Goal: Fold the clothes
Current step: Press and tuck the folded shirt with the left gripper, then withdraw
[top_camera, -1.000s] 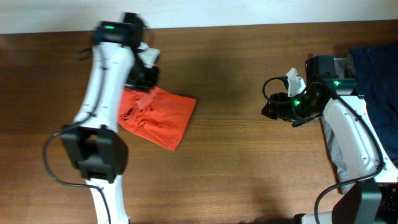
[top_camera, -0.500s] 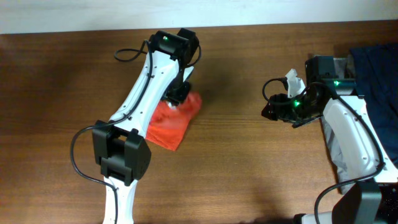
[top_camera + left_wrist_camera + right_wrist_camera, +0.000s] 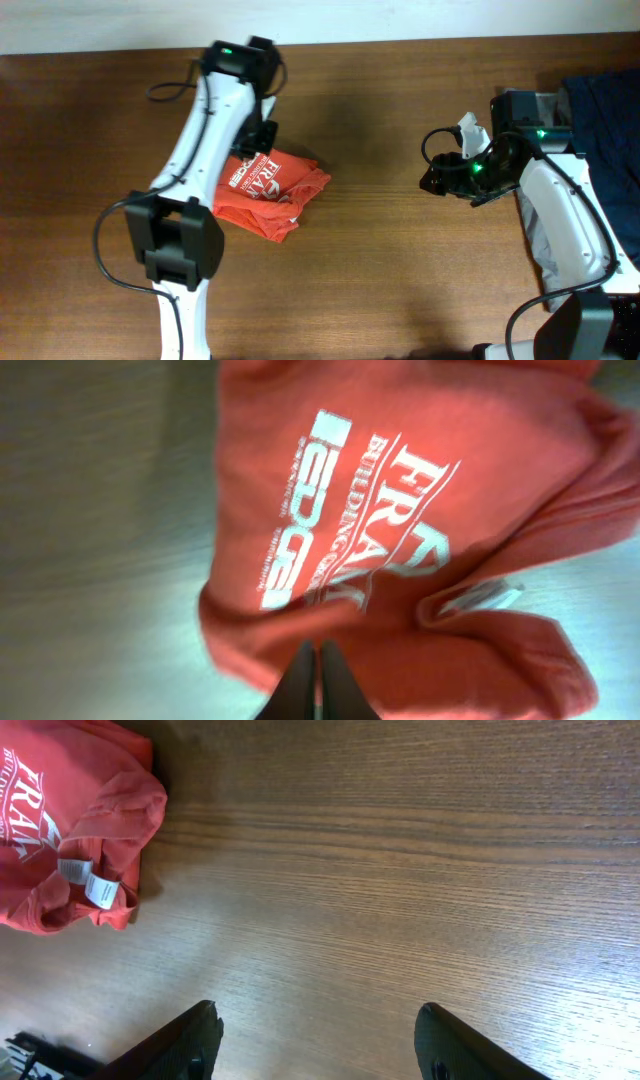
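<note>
The orange-red T-shirt (image 3: 270, 193) lies folded in a small bundle on the wooden table, left of the middle, white print facing up. It fills the left wrist view (image 3: 420, 490), and its white neck tags show in the right wrist view (image 3: 85, 880). My left gripper (image 3: 254, 148) hovers over the shirt's far left edge; its fingers (image 3: 318, 665) are pressed together, with no cloth seen between them. My right gripper (image 3: 432, 175) is open and empty over bare wood to the right, well apart from the shirt (image 3: 60, 830); its point in the right wrist view (image 3: 318, 1015) lies over wood.
A dark blue cloth (image 3: 605, 100) lies at the far right edge behind the right arm. The table's far edge (image 3: 400, 42) meets a white wall.
My left arm swung right across the shirt and back to the left. The shirt is now a smaller bundle with the white print on top. The right arm has not moved.
</note>
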You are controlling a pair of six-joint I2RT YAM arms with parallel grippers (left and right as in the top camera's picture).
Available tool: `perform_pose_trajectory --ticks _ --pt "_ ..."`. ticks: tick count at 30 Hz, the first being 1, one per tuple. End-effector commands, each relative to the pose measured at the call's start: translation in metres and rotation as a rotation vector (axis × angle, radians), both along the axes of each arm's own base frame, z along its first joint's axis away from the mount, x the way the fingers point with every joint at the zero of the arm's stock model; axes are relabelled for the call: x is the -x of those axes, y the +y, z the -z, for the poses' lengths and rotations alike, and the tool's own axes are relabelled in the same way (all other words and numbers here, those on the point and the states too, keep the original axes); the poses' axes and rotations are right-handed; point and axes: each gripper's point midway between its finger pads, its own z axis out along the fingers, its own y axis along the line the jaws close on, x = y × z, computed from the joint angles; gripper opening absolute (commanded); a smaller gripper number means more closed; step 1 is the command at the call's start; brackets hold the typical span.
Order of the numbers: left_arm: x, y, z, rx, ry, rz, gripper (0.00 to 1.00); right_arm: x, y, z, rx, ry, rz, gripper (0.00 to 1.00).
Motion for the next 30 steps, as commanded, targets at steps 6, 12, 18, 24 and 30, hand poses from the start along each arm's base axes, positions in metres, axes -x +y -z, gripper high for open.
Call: perform_pose_trajectory --ticks 6,12,18,24,30 --pt "0.053 -0.050 0.066 0.243 0.322 0.041 0.01 -0.001 0.000 -0.009 -0.004 -0.028 -0.011 0.67" --pt "0.104 -0.038 0.087 0.144 0.512 0.077 0.01 -0.001 0.000 -0.009 -0.003 -0.028 -0.011 0.67" --pt "0.100 -0.029 0.082 0.143 0.466 0.000 0.01 -0.001 -0.001 -0.008 0.001 -0.031 -0.016 0.67" --pt "0.064 -0.015 0.031 0.207 0.195 -0.029 0.01 -0.003 -0.001 -0.009 0.002 -0.039 -0.016 0.68" --pt "0.013 0.034 0.008 0.199 -0.062 -0.140 0.15 -0.003 -0.001 -0.009 0.002 -0.038 -0.016 0.68"
